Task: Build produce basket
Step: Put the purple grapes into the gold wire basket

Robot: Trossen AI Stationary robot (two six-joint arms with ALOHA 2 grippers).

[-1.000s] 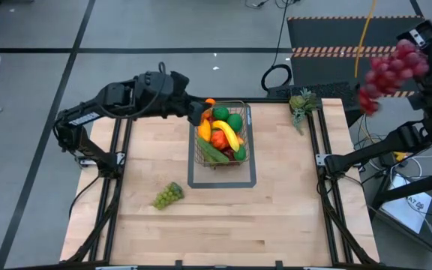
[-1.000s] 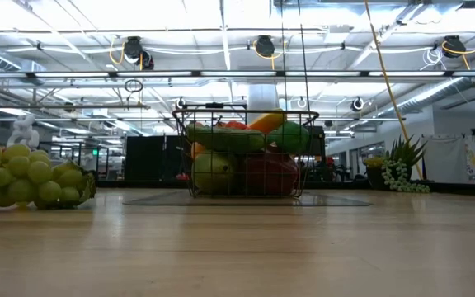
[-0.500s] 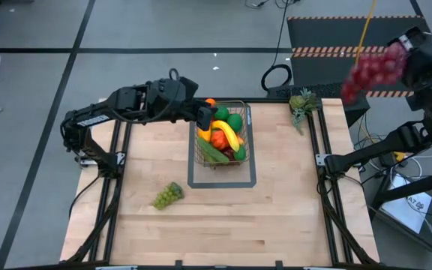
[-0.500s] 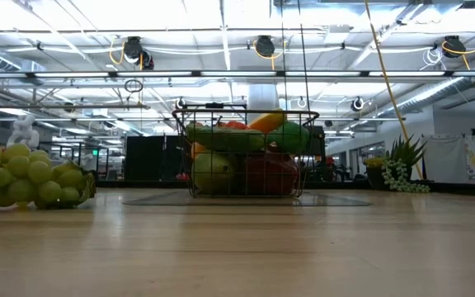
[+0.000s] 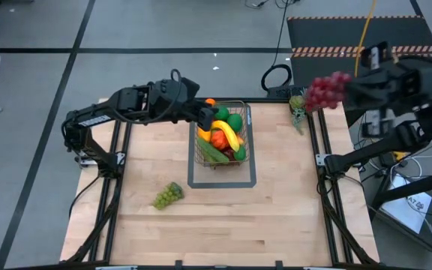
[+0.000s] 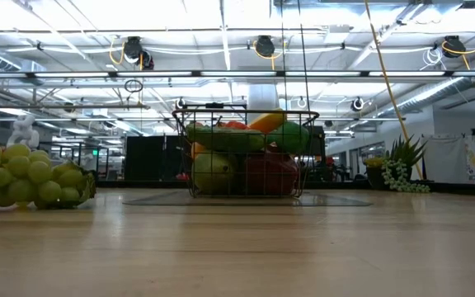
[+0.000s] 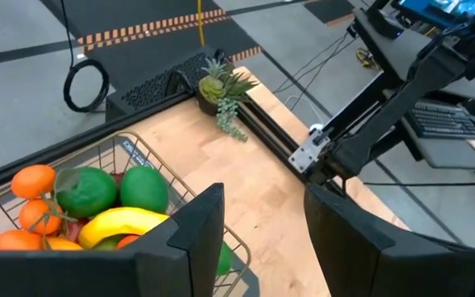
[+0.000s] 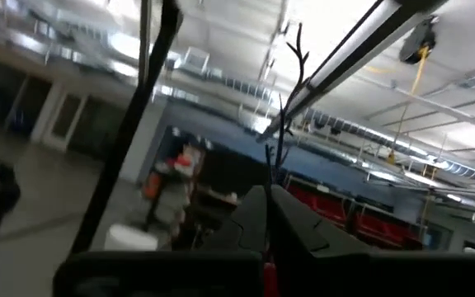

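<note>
Red grapes (image 5: 325, 89) held aloft over the far right edge of the surface (image 5: 276, 217), basket (image 5: 221, 136) already loaded.

Right end effector (image 5: 345, 88) is clamped tight on the stem of the red bunch, high above the surface near a small spiky green plant (image 5: 301, 105). Left end effector (image 5: 207, 118) hangs at the basket's left rim with fingers partly apart and nothing between them. The wire basket stands on a grey rectangular outline (image 5: 221, 182) and contains a banana (image 5: 227, 133), oranges (image 7: 33, 182), green and red fruit. A green grape bunch (image 5: 167, 196) lies loose on the wood, well apart from the basket toward the near left.
</note>
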